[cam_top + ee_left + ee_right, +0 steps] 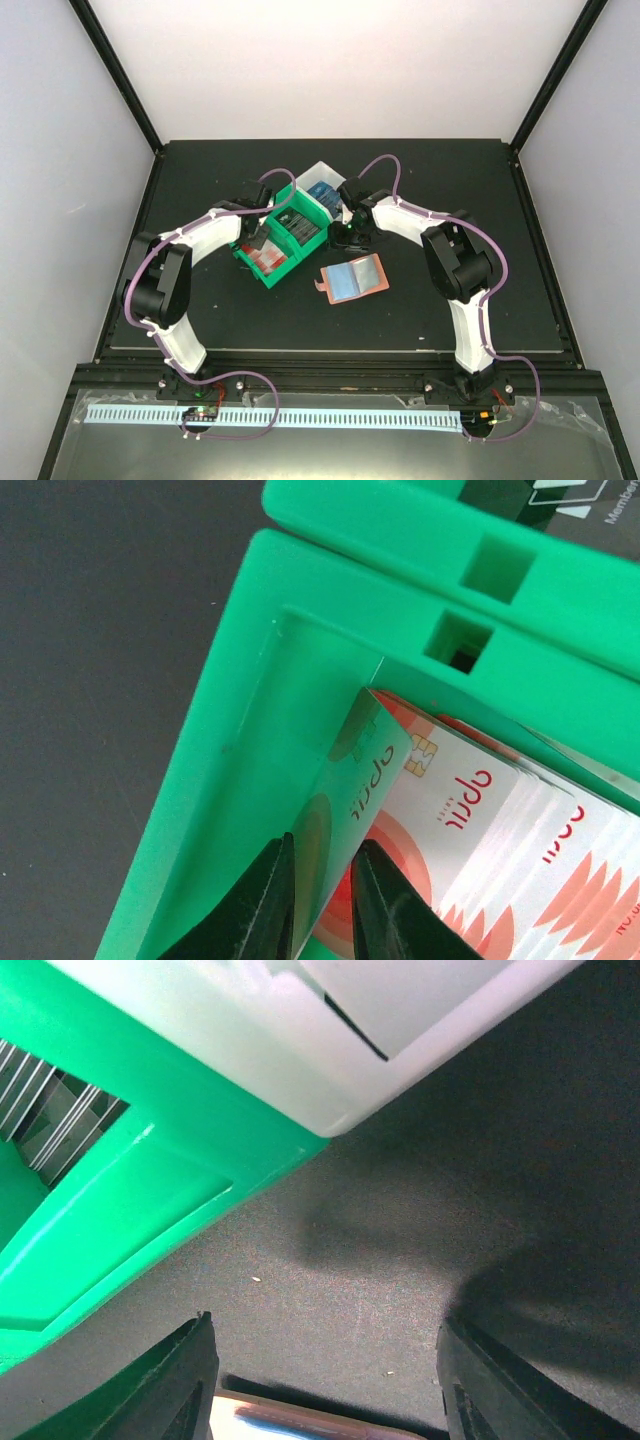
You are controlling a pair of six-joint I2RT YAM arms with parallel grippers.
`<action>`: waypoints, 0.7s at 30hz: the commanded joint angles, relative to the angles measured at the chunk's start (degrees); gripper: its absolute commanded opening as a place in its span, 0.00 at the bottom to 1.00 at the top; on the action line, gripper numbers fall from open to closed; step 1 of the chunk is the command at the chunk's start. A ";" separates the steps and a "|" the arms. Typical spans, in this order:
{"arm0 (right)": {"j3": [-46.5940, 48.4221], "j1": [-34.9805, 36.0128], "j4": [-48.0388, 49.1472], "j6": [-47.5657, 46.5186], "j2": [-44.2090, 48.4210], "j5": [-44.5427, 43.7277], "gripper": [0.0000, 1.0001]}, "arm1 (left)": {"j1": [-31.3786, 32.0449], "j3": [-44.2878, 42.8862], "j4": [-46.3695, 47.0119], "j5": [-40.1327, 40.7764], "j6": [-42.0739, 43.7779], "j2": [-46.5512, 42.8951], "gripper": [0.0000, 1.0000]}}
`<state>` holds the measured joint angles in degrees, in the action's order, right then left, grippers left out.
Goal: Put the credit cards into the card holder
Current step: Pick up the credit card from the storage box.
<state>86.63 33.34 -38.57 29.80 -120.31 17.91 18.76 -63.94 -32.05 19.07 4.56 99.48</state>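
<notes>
Left hand nearly closed on a tilted credit card

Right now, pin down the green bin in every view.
Top: green bin just above centre, slightly left.
Left wrist: green bin spans left to upper right, red-and-white cards inside.
Right wrist: green bin at left, white bin above it.
Shared landmark: black table.

Black table bears green bins, card holder (open).

Green bin; white bin; credit cards white with red petal pattern and lettering; card holder salmon-brown, pale blue pockets; black table
</notes>
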 commanded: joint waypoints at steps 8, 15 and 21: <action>0.35 0.09 0.12 -1.42 0.19 -0.06 0.63 | -0.31 -0.70 2.00 0.75 2.12 2.42 0.19; 2.99 0.06 -0.36 -2.37 2.37 1.50 0.66 | 0.36 -1.05 2.21 1.41 2.28 1.81 0.03; 12.62 -0.16 -8.71 -3.74 4.69 -1.27 0.69 | 0.64 -4.51 -2.24 1.05 1.66 -2.85 0.02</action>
<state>91.61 33.34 -41.25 27.92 -120.09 18.44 19.29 -64.51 -31.68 19.51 6.50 100.95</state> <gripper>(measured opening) 0.684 0.023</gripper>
